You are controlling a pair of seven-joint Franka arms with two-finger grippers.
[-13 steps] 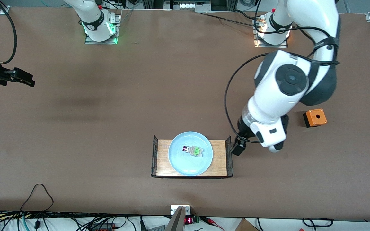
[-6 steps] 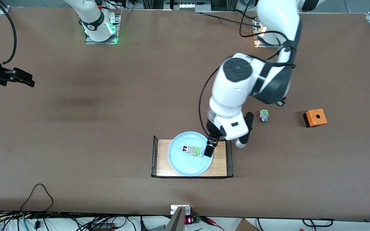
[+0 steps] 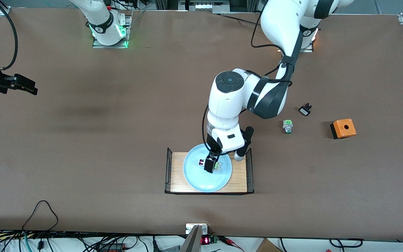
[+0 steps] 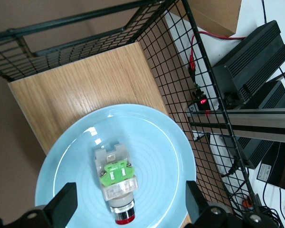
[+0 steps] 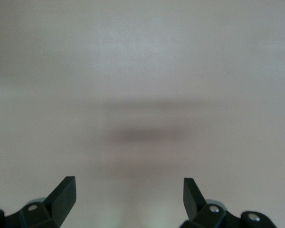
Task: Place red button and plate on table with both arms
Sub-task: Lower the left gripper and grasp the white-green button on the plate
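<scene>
The left gripper [image 3: 209,165] hangs over the plate [image 3: 194,176] with its jaws wide apart and nothing between them. In the left wrist view its two fingertips [image 4: 66,202] stand either side of the red button [image 4: 115,183], without touching it. The button lies on its side in the middle of the plate, red cap pointing toward the right arm's end of the worktop [image 3: 117,140], its white and light-green body toward the left arm's end.

The light-blue plate sits on a small wooden tray [image 3: 238,175] with black wire mesh at both ends; the tray stands on the brown worktop, in the part nearer the front camera.

Toward the left arm's end of the worktop, farther from the front camera than the tray, lie three things, well apart from the plate: a green-capped switch [image 3: 287,126], a small black-and-white part [image 3: 305,110] and an orange box [image 3: 343,128] with a round hole in its top.

The right gripper [image 3: 26,85] waits over bare worktop at the right arm's end, jaws wide and empty; its fingertips [image 5: 64,194] show in the right wrist view above plain brown surface.
</scene>
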